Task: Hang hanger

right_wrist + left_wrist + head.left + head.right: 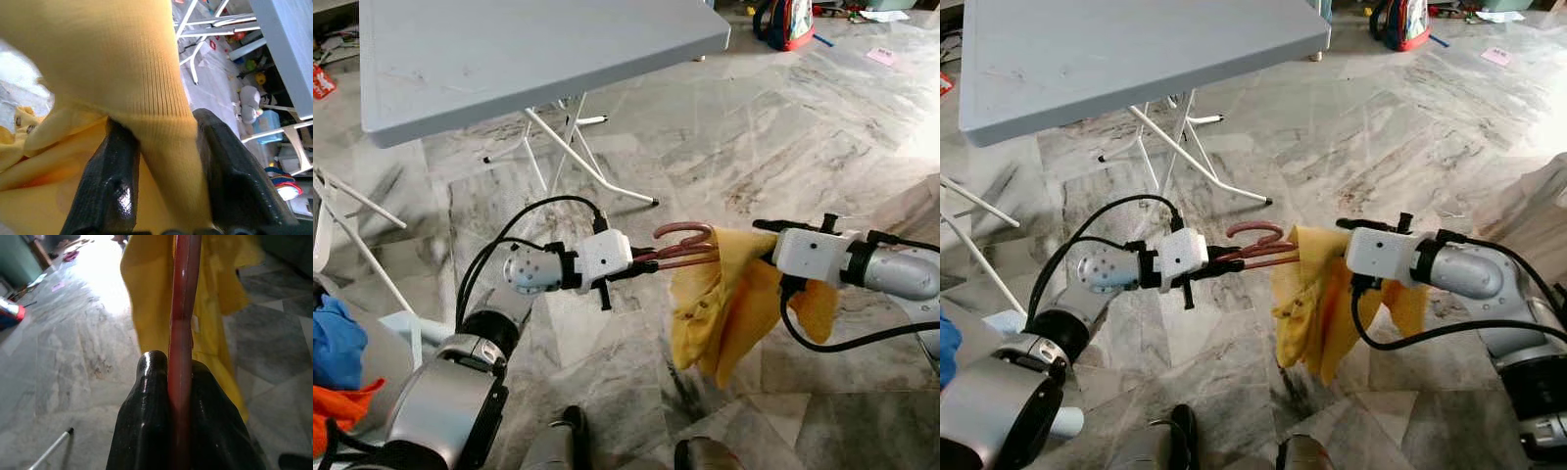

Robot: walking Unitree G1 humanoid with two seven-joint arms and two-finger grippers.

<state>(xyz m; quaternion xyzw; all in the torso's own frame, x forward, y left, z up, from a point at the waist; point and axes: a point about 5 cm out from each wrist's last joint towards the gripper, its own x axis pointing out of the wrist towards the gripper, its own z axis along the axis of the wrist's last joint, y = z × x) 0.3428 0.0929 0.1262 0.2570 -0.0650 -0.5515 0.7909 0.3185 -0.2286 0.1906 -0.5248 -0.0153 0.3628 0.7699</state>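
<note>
A reddish-brown hanger is held level over the floor in front of me. My left gripper is shut on its end; in the left wrist view the hanger's bar runs out from between the black fingers. A yellow garment is draped over the hanger's far end and hangs down from it. From the right, my right gripper is shut on the cloth. In the right wrist view ribbed yellow fabric sits between the two fingers. The cloth hides one right fingertip in the eye views.
A grey folding table on white legs stands ahead on the left. A white frame and blue and orange clothes lie at my left. A backpack sits far back. Open marble floor spreads to the right.
</note>
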